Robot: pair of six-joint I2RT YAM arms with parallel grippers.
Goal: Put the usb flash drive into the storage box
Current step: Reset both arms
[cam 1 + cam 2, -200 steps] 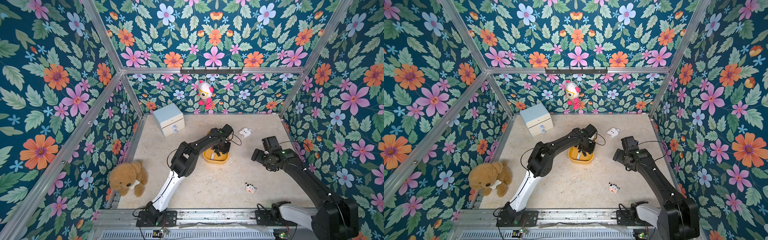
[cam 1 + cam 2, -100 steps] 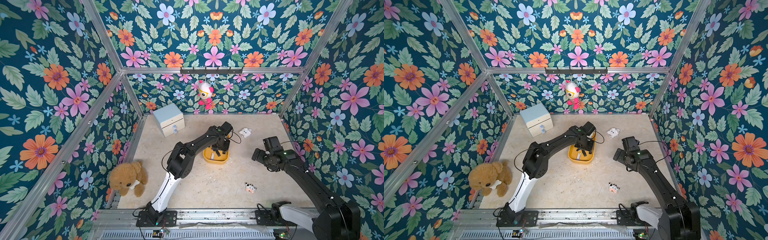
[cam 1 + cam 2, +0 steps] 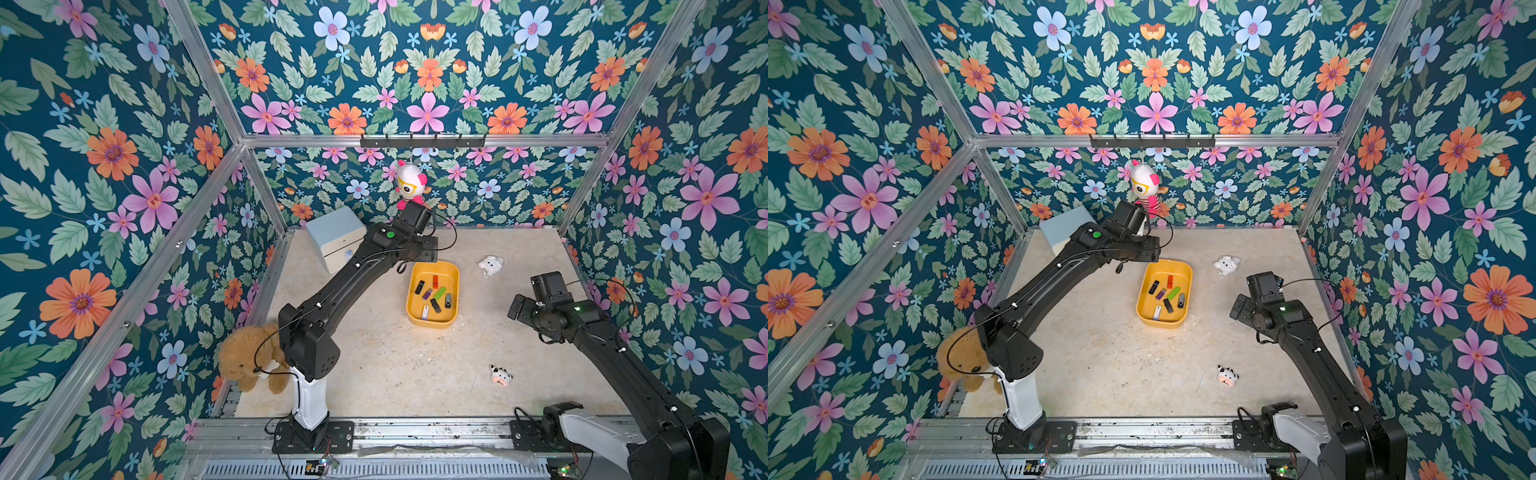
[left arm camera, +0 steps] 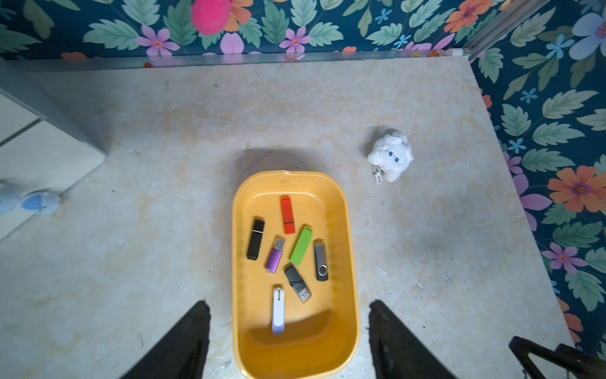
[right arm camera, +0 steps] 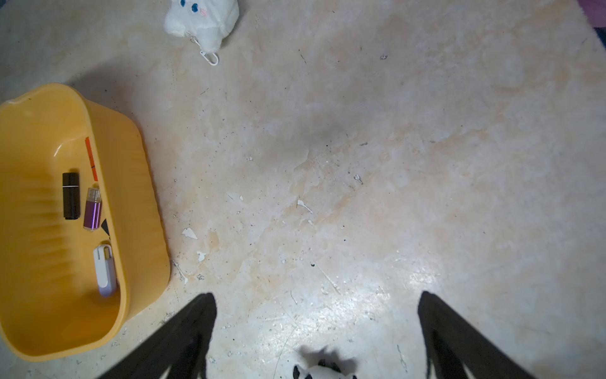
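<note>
Yellow plastic: the storage box [image 3: 432, 324], a shallow lidless tub, sits mid-way across the counter [image 3: 374, 374], well apart from the pale blue drawer cabinet [image 3: 336, 235].
Flash drives: seven lie loose and flat on the box floor: red [image 4: 287, 215], black [image 4: 256, 239], purple [image 4: 275, 256], green [image 4: 301, 245], a grey swivel one [image 4: 321, 261], a darker grey one [image 4: 297, 283] and a white usb flash drive [image 4: 278, 310]. I see none out on the counter.
Left side: the left tool [image 4: 289, 305] hangs well above the box, fingers spread wide, nothing between them; its wrist view frames the white drive in the gap.
Right side: the right tool [image 5: 317, 295] is spread wide too and empty, over bare counter beside the box, with a little cow plush [image 3: 500, 375] close by.
Step in hand: to my eye the drive is already in, and getting the arm clear is what's left.
Doing it well: lift straight up before swinging back, and leave the fingers wide so neither pad catches the rim. That tub looks light and would likely skid or tip if nudged.
Watch for: the white plush keychain [image 4: 390, 156] lies near one corner of the box, so arc away from it.
</note>
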